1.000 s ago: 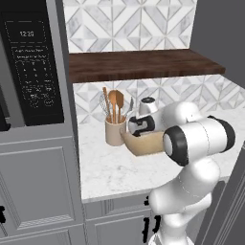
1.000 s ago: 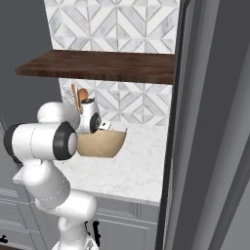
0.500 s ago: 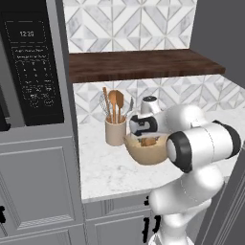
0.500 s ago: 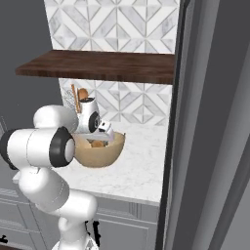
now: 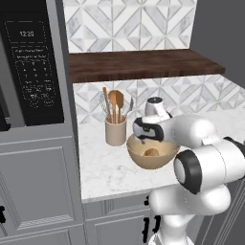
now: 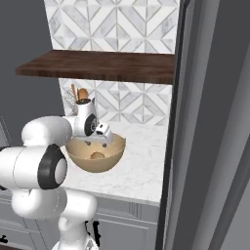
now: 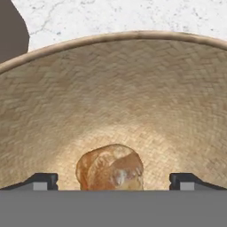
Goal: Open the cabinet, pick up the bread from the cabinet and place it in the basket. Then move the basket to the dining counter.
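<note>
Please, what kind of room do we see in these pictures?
Most likely a home kitchen: a black microwave set among grey panelled cupboards, a white marble worktop backed by patterned tiles, and a beige cup of wooden utensils.

Gripper (image 5: 149, 139) low over basket (image 5: 136, 157), tips spread wide past bread (image 7: 110, 167). Utensil cup (image 5: 115, 131) crowds basket's left rim. Shelf (image 5: 143, 64) caps headroom above. Open marble worktop (image 5: 107, 177) in front; grey cupboard wall (image 6: 205, 146) blocks right side.
</note>
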Robot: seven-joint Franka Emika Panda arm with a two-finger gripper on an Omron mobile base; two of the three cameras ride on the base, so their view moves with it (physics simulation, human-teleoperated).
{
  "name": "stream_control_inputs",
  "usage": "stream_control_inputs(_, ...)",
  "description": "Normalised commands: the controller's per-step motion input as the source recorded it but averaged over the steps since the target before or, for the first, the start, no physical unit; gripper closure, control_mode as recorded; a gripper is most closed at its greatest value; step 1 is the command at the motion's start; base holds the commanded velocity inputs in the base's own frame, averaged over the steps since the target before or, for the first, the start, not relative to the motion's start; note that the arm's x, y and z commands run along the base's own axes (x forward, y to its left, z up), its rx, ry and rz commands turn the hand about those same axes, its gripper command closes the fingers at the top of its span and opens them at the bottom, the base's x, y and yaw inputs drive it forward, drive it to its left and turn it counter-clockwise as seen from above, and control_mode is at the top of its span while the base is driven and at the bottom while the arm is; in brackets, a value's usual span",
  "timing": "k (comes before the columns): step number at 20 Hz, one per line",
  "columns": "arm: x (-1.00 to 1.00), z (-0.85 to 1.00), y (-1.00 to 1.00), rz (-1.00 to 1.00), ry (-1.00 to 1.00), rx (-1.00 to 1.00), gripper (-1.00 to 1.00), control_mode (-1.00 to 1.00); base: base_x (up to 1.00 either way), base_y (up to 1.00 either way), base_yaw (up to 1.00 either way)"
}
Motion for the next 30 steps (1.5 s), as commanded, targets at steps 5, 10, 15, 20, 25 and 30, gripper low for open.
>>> stream_control_inputs(5,-0.46,0.34,-0.14,-0.06,-0.01,0.01,-1.0,-1.0,0.0,0.0,0.0)
stream_control_inputs(10,-0.57,0.45,-0.18,-0.24,-0.02,0.07,-1.0,-1.0,0.0,0.0,0.0)
stream_control_inputs(15,-0.28,0.19,-0.38,-0.32,0.0,0.09,-1.0,-1.0,0.0,0.0,0.0)
stream_control_inputs(20,-0.03,0.0,-0.3,-0.04,0.0,0.02,-1.0,-1.0,0.0,0.0,0.0)
stream_control_inputs(25,-0.2,0.0,-0.53,0.0,0.0,0.11,-1.0,-1.0,0.0,0.0,0.0)
stream_control_inputs(30,-0.04,-0.06,-0.1,0.0,0.0,0.09,-1.0,-1.0,0.0,0.0,0.0)
